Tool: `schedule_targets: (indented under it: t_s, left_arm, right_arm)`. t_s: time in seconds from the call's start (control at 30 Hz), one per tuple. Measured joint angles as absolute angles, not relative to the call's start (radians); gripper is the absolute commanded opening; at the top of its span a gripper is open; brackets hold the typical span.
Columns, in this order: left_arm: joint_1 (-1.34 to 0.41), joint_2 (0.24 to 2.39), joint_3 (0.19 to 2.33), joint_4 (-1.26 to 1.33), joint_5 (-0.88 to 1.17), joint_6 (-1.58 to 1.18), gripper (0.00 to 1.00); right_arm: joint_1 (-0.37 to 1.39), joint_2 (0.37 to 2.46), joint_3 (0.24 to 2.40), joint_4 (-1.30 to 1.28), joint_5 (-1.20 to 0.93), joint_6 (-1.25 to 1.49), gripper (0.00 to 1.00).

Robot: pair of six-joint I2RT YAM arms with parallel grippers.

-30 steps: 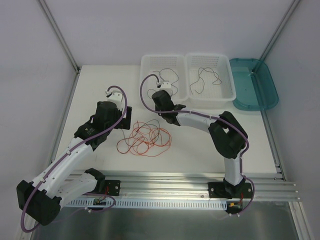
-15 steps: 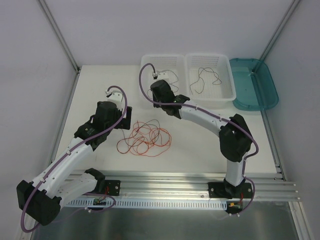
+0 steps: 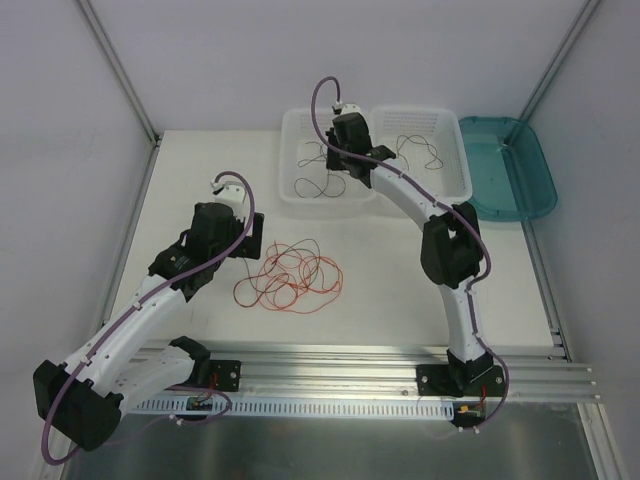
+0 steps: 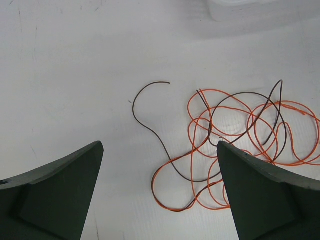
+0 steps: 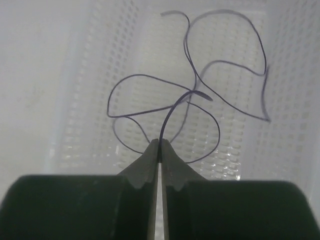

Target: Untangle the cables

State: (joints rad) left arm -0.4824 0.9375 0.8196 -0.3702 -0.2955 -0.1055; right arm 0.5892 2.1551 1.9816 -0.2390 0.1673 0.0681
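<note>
One cable (image 5: pixel 164 125) is pinched by the right gripper (image 5: pixel 160 142), a basket (image 5: pixel 90 100) beneath it — the tangle (image 4: pixel 235 145) is left unsorted ahead of the spread left gripper (image 4: pixel 159 150).

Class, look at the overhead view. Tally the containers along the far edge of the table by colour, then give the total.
White baskets: 2
Teal tray: 1
Total: 3
</note>
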Motion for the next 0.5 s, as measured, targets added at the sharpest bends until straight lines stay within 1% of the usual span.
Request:
schedule_targets:
  t_s: [0.03, 0.07, 0.13, 0.17, 0.23, 0.27, 0.33, 0.37, 0.43, 0.5]
  left_arm:
    - [-0.482, 0.937, 0.82, -0.371, -0.295, -0.105, 0.99]
    - [-0.482, 0.937, 0.82, -0.371, -0.295, -0.105, 0.99]
    - [-0.482, 0.938, 0.82, -0.37, -0.295, -0.105, 0.99]
    - [-0.482, 0.939, 0.82, -0.37, -0.294, -0.105, 0.99]
    - [-0.482, 0.942, 0.82, -0.37, -0.29, -0.105, 0.99]
    - [-0.482, 0.942, 0.82, -0.37, -0.289, -0.105, 0.99]
    - [-0.482, 0.942, 0.82, -0.37, -0.288, -0.105, 0.99]
    - [-0.482, 0.942, 0.82, -0.37, -0.288, -0.105, 0.99]
    - [-0.482, 0.942, 0.82, -0.371, -0.288, -0.105, 0.99]
    - [-0.482, 0.942, 0.82, -0.371, -0.288, -0.105, 0.99]
  right_arm:
    - [0.574, 2.189, 1.983, -0.247, 0.153, 0.068, 0.09]
    - [0.564, 2.214, 1.985, -0.256, 0.142, 0.068, 0.14]
    - [0.545, 2.267, 1.986, -0.29, 0.119, 0.068, 0.2]
    - [0.54, 2.283, 1.986, -0.308, 0.11, 0.065, 0.26]
    - [0.538, 2.291, 1.983, -0.337, 0.096, 0.059, 0.34]
    - [0.539, 2.286, 1.983, -0.341, 0.088, 0.054, 0.42]
    - [0.543, 2.269, 1.978, -0.338, 0.074, 0.044, 0.48]
    - [0.545, 2.252, 1.969, -0.336, 0.066, 0.04, 0.54]
    - [0.55, 2.206, 1.94, -0.336, 0.051, 0.032, 0.56]
    - [0.556, 2.144, 1.907, -0.338, 0.036, 0.025, 0.61]
